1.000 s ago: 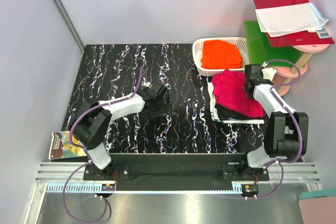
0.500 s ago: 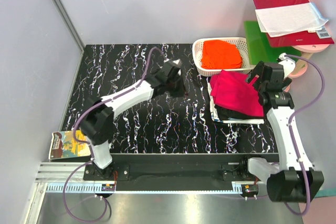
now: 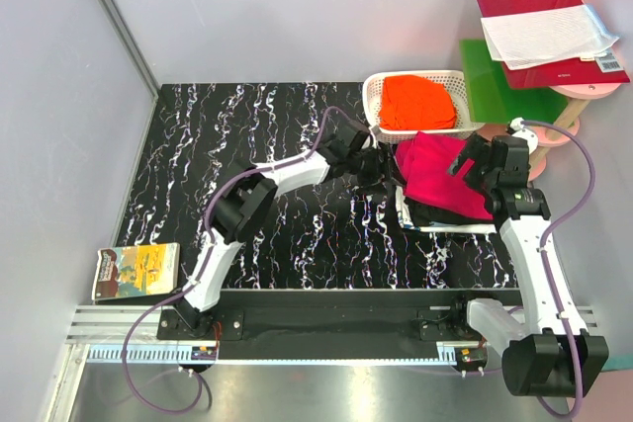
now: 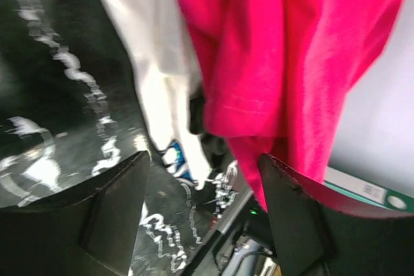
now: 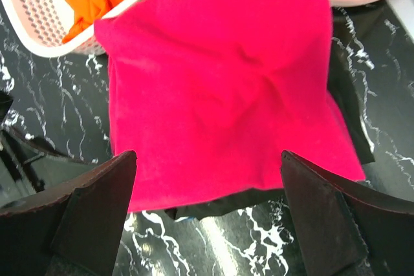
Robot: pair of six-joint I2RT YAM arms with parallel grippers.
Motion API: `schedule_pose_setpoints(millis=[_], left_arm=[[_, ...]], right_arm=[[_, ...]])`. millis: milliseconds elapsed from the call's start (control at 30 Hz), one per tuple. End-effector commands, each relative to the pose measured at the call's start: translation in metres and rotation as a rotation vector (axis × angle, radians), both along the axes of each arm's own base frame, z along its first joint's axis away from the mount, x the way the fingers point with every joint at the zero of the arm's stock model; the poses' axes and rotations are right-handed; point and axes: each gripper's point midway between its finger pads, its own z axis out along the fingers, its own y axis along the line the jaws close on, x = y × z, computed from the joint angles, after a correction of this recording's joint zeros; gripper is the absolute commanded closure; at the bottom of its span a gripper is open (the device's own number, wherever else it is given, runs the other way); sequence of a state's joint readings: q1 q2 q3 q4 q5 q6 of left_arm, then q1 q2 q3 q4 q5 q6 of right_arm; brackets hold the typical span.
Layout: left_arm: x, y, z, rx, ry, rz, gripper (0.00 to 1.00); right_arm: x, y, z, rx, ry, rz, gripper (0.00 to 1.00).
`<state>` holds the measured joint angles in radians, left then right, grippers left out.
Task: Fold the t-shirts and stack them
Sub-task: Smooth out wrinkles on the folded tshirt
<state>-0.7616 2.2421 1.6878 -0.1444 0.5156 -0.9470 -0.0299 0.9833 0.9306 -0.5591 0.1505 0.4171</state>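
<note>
Since half a second ago, the left gripper [image 3: 380,167] is swung right to the stack [image 3: 445,222], and the right gripper [image 3: 473,158] is drawn in over it. Both are seen spread, with nothing held. The pink t-shirt [image 3: 440,180] is laid folded on top of the stack. The orange t-shirt [image 3: 417,102], heaped in the basket [image 3: 379,124], is judged still unfolded.

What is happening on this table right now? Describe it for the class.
Two robot arms are at a pile of folded shirts on the table: a pink shirt on top, a black shirt and a white shirt beneath. The right tool hovers open above the pink shirt; the left tool, also open, is at the pile's left edge. An orange shirt lies in the basket behind.
</note>
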Motion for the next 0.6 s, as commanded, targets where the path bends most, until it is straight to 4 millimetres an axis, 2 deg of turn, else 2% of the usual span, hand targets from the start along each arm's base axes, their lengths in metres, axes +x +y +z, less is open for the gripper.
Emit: schedule_pose_setpoints(millis=[0, 67, 133, 167, 200, 267, 400, 433, 467, 500, 533, 567], left_arm=[[-0.002, -0.031, 0.055, -0.186, -0.039, -0.054, 0.29], [-0.005, -0.034, 0.067, -0.219, -0.060, -0.053, 0.29], [-0.009, -0.033, 0.069, -0.224, -0.062, -0.038, 0.32], [-0.011, -0.031, 0.079, -0.233, -0.078, -0.034, 0.33], [-0.011, -0.027, 0.076, -0.217, -0.086, -0.018, 0.34], [-0.011, -0.024, 0.084, -0.223, -0.106, -0.009, 0.35], [-0.010, -0.041, 0.088, -0.255, -0.105, -0.052, 0.35], [-0.012, -0.048, 0.075, -0.247, -0.082, -0.067, 0.51], [-0.013, -0.054, 0.084, -0.268, -0.086, -0.085, 0.63], [-0.014, -0.058, 0.083, -0.272, -0.077, -0.089, 0.79], [-0.020, -0.064, 0.081, -0.273, -0.071, -0.104, 1.00], [-0.021, -0.067, 0.087, -0.277, -0.075, -0.111, 1.00]], right_arm=[[-0.002, 0.008, 0.007, 0.029, -0.035, 0.033, 0.00], [-0.003, 0.009, 0.005, 0.037, -0.031, 0.039, 0.00], [-0.004, 0.009, 0.003, 0.035, -0.028, 0.039, 0.00], [-0.004, 0.009, 0.000, 0.034, -0.020, 0.039, 0.00], [-0.005, 0.009, -0.001, 0.031, -0.016, 0.041, 0.00], [-0.005, 0.009, -0.003, 0.032, -0.012, 0.043, 0.00], [-0.002, 0.011, -0.009, 0.038, 0.004, 0.048, 0.00], [-0.002, 0.011, -0.011, 0.036, 0.009, 0.051, 0.00], [-0.002, 0.011, -0.011, 0.035, 0.009, 0.052, 0.00], [-0.002, 0.011, -0.012, 0.038, 0.012, 0.052, 0.00], [-0.003, 0.011, -0.013, 0.036, 0.013, 0.052, 0.00], [-0.003, 0.011, -0.012, 0.036, 0.012, 0.053, 0.00]])
